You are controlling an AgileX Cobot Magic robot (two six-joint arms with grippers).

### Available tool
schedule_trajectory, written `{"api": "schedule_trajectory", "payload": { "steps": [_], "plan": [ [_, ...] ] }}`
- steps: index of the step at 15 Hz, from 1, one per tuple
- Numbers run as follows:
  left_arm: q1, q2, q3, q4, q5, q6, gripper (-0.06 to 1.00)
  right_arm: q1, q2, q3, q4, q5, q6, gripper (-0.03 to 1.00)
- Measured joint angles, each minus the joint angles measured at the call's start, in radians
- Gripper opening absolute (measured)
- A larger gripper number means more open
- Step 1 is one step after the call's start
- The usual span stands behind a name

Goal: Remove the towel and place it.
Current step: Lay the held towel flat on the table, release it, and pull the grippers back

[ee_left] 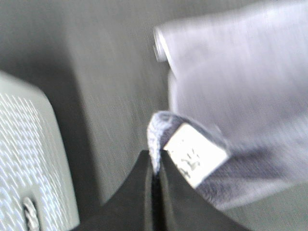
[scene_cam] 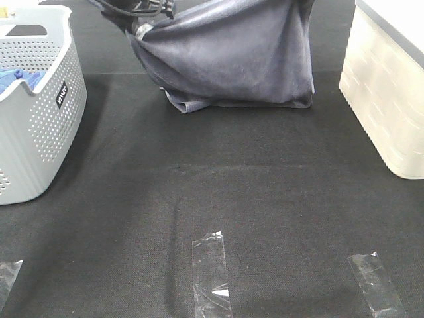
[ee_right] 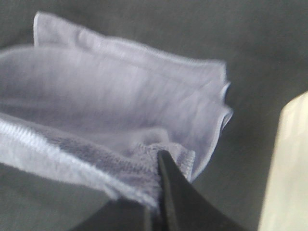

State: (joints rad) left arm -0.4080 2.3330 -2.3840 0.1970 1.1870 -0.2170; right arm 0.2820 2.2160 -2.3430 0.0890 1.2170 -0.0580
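Your left gripper (ee_left: 155, 166) has its jaws pressed together on a corner of the towel (scene_cam: 225, 59), just beside the white care label (ee_left: 195, 154), and your right gripper (ee_right: 158, 166) likewise pinches a bunched edge near the hem. Judged soft, limp and light, this grey-lavender terry will sag and fold wherever it is unsupported, so the top corners by the stitched hem are the sound holds. It hangs slack between both grippers at the far middle of the black woven mat (scene_cam: 232, 199), lower fold touching the mat, between the grey perforated basket (scene_cam: 40, 132) and the pale textured bin (scene_cam: 387, 99).
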Motion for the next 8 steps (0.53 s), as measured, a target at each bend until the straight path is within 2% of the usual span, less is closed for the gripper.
{"api": "schedule_trajectory", "payload": {
  "steps": [2, 3, 4, 8],
  "plan": [
    [0.000, 0.000, 0.000, -0.050, 0.021, 0.008, 0.00, -0.001, -0.021, 0.119, 0.034, 0.000, 0.002, 0.00],
    [-0.010, -0.004, 0.018, -0.087, 0.023, 0.013, 0.00, -0.001, -0.076, 0.242, 0.037, 0.002, 0.002, 0.00],
    [-0.010, -0.004, 0.018, -0.087, 0.023, 0.013, 0.00, -0.001, -0.076, 0.242, 0.037, 0.002, 0.002, 0.00],
    [-0.099, -0.110, 0.224, -0.094, 0.023, 0.044, 0.00, -0.001, -0.254, 0.525, 0.082, 0.001, -0.003, 0.00]
  ]
}}
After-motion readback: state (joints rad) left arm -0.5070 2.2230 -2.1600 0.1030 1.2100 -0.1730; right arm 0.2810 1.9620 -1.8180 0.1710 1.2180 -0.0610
